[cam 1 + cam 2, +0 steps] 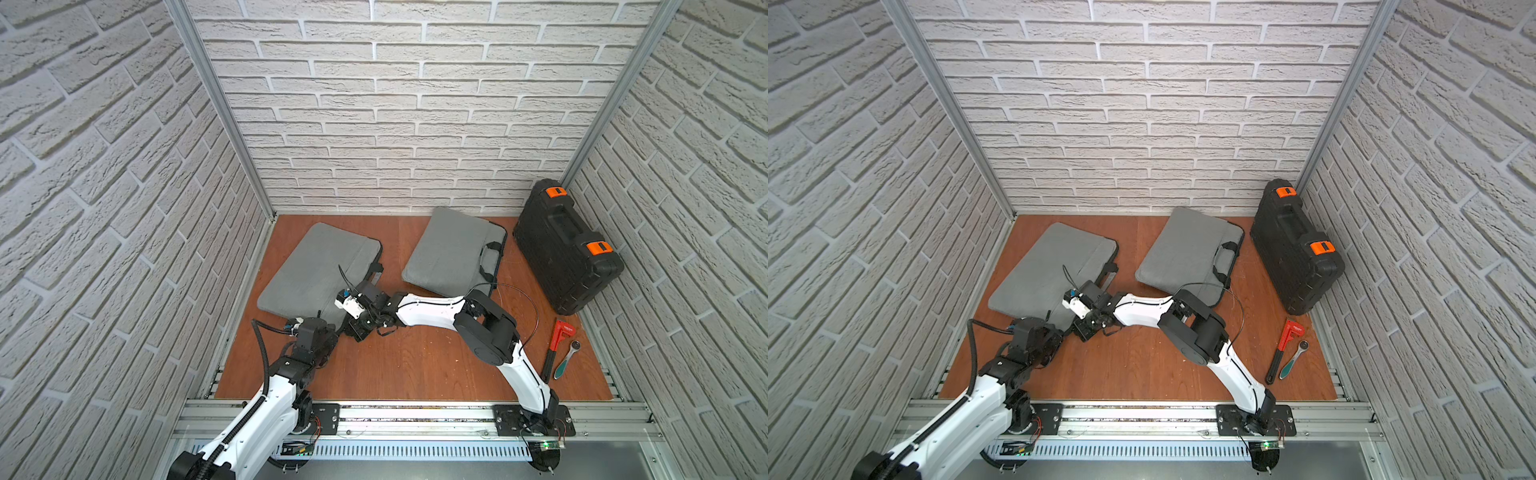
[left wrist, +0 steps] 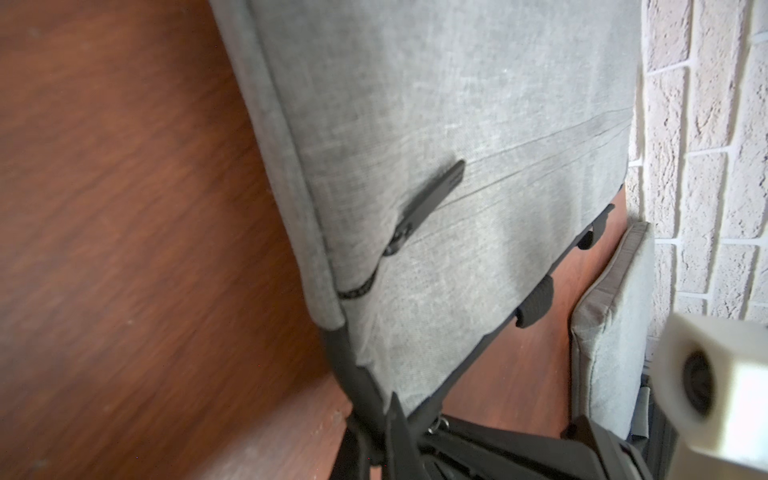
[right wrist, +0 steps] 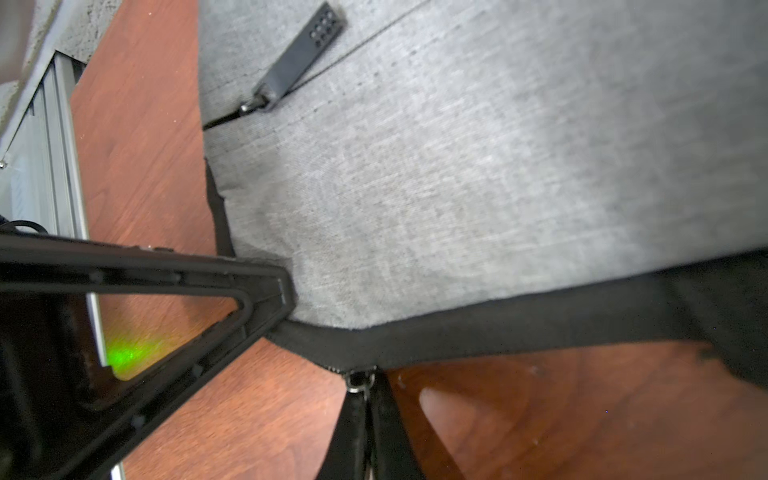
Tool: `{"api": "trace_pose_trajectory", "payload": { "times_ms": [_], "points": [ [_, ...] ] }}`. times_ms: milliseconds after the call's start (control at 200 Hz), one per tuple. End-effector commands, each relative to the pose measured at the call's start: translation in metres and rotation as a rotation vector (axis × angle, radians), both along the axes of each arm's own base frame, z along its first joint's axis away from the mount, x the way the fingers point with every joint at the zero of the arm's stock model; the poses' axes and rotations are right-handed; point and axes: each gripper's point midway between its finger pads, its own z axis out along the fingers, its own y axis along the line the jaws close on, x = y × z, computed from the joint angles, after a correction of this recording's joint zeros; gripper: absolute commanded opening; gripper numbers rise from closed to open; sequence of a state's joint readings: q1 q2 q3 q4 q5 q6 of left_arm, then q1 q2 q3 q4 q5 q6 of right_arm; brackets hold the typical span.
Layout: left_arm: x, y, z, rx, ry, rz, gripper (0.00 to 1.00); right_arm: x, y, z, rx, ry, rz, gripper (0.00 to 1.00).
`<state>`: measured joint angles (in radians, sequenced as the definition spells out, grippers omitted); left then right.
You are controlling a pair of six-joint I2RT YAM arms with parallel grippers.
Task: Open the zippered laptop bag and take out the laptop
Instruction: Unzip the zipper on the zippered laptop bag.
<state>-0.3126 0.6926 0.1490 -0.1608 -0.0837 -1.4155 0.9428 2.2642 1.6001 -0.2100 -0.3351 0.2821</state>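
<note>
i am clenching the black edge (image 3: 358, 380) in the right claw (image 3: 368, 405) at the near corner of the laptop bag (image 1: 316, 266) on the counter (image 1: 415, 365); the left claw (image 3: 286, 291) is pinching that corner, and the zipper line (image 3: 519, 316) is running toward the back wall.

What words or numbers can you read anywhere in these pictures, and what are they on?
None can be read.
Red wrench: white print on its head, too small and blurred to read.
Left arm: tiny white mark, too small to read.
</note>
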Motion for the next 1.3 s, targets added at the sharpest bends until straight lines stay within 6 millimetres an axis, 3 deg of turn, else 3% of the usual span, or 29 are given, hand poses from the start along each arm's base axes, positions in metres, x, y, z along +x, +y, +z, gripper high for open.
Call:
{"api": "trace_pose_trajectory", "payload": {
  "times_ms": [0,430,1295],
  "points": [
    [-0.021,0.025,-0.025,0.095,0.099,0.069,0.0,0.033,-0.039,0.001,-0.113,-0.027,-0.134,0.06],
    [-0.03,0.032,-0.026,0.093,0.104,0.104,0.0,0.055,-0.049,0.006,-0.131,-0.055,-0.177,0.06],
    [-0.041,0.051,-0.013,0.14,0.119,0.166,0.0,0.112,-0.094,0.021,-0.177,-0.091,-0.287,0.06]
  ]
}}
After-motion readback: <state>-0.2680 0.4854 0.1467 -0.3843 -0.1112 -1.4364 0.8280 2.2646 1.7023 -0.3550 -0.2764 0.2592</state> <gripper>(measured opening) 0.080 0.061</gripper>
